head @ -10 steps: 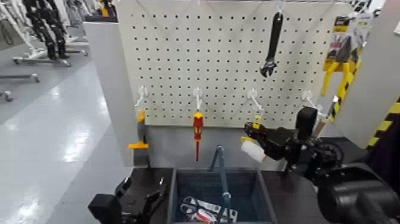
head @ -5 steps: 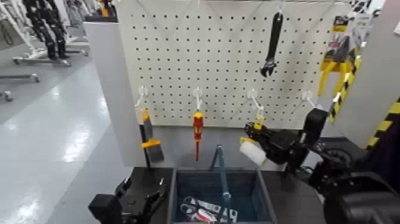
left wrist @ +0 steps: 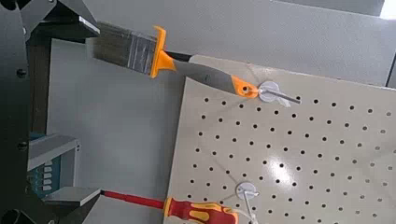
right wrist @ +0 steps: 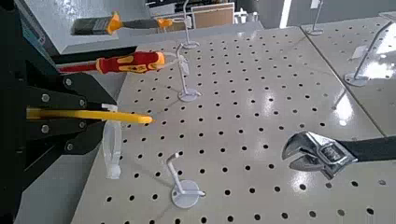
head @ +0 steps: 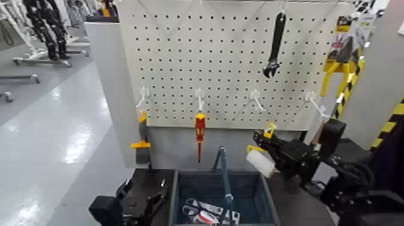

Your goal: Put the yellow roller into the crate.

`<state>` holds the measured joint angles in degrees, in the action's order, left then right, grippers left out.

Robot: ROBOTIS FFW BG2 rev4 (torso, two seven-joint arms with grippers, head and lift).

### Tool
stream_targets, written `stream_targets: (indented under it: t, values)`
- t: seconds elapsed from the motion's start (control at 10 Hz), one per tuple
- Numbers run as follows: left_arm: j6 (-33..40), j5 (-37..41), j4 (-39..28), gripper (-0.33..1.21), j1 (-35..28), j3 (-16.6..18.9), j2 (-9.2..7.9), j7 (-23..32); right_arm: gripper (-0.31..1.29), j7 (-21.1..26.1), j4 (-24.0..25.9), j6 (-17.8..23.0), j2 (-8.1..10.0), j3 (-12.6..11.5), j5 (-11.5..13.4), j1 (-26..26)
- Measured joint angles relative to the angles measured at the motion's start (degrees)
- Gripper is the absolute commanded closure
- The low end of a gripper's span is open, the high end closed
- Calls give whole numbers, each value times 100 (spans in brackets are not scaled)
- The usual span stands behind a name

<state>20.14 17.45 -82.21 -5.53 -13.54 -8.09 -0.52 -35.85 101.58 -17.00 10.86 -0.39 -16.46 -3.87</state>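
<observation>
The crate (head: 268, 191) sits on the dark table (head: 305, 195), open at the top, its central handle bar (head: 225, 174) standing upright. Inside, towards the near side, lie some white-and-dark items (head: 201, 208) with a patch of red among them; they look like packaged or printed pieces, though the view is too poor to say for certain. The yellow roller (head: 260, 163) is outside the crate, held up in the air by the far right corner of its rim.

The right gripper (head: 264, 137) is closed on the roller's yellow handle, which the right wrist view shows running between its fingers. The white sleeve hangs below the fingertips, a little towards the near side. The left gripper (head: 146, 189) is wide and holds nothing, parked just left of the crate at the near side.

Beyond the crate, an orange-collared brush (head: 142, 139) hangs at the left of the pegboard (head: 180, 66), a red-and-yellow screwdriver (head: 200, 127) hangs to its right, and an adjustable wrench (head: 275, 48) hangs higher, farther right.
</observation>
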Motion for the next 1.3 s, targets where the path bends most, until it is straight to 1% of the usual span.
stream_targets:
  t: [0.3, 0.5, 0.8, 1.0, 1.1, 1.3]
  values:
    - [1, 8, -6, 11, -9, 8, 0, -1, 127, 67, 93, -129, -108, -201, -267, 381]
    - [-4, 13, -11, 11, -9, 9, 0, -9, 127, 70, -55, -170, -190, -213, -425, 515]
    - [-15, 13, -14, 11, -9, 6, 0, -18, 127, 90, -688, -46, -232, -34, -728, 451]
    - [-17, 13, -14, 11, -9, 6, 5, -18, 126, 197, -1096, 166, -251, 238, -961, 324]
    - [-19, 14, -14, 11, -9, 7, 8, -18, 126, 193, -1201, 166, -251, 367, -958, 254]
    - [-19, 21, -11, 11, -9, 9, 9, -18, 118, 193, -1321, 103, -251, 531, -939, 135]
